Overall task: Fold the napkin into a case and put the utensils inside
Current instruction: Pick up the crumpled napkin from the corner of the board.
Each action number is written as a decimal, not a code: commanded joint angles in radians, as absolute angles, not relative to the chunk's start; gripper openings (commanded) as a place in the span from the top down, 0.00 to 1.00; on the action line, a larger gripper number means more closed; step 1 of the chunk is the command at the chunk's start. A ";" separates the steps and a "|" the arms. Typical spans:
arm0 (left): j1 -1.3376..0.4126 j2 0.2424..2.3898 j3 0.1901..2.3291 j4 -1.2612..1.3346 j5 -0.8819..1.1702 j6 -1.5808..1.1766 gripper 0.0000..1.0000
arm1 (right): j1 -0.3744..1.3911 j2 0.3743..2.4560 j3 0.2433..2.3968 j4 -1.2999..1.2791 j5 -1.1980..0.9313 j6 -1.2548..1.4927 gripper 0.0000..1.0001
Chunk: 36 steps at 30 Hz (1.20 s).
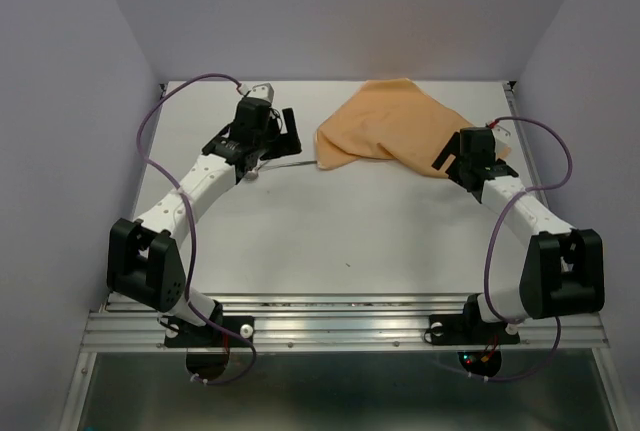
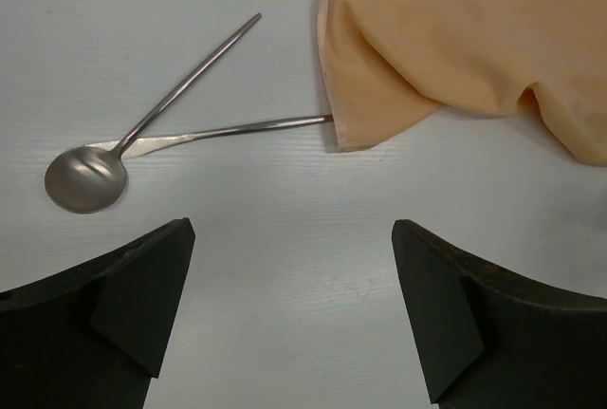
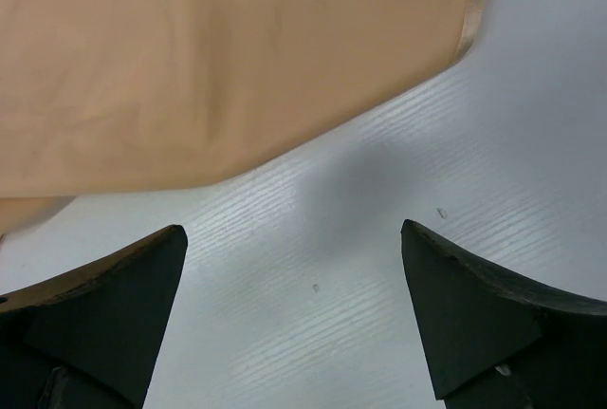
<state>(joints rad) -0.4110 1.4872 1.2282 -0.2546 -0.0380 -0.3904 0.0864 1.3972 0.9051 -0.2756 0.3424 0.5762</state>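
Note:
The peach-orange napkin (image 1: 395,123) lies loosely bunched at the far middle of the white table (image 1: 340,231), with folds overlapping; no case shows in any view. Two silver utensils (image 1: 286,162) lie crossed just left of it. In the left wrist view the spoon (image 2: 85,179) has its bowl at the left, and the second utensil (image 2: 237,129) runs right until its tip slips under the napkin (image 2: 455,29) edge. My left gripper (image 2: 292,238) hovers open near the utensils, holding nothing. My right gripper (image 3: 292,233) is open beside the napkin (image 3: 218,58), at its near right edge.
Pale walls close in the table on the left, back and right. A metal rail (image 1: 340,316) with both arm bases runs along the near edge. Purple cables loop off each arm.

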 commanded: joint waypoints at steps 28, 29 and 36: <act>-0.486 1.847 1.328 -0.120 -0.041 -0.742 0.25 | 0.089 1.227 0.819 -0.184 0.284 0.555 0.00; -0.485 1.862 1.338 -0.118 -0.046 -0.745 0.25 | 0.089 1.224 0.818 -0.184 0.282 0.552 0.00; -0.482 1.993 1.390 -0.031 0.026 -0.749 0.26 | 0.089 1.201 0.813 -0.195 0.268 0.542 0.00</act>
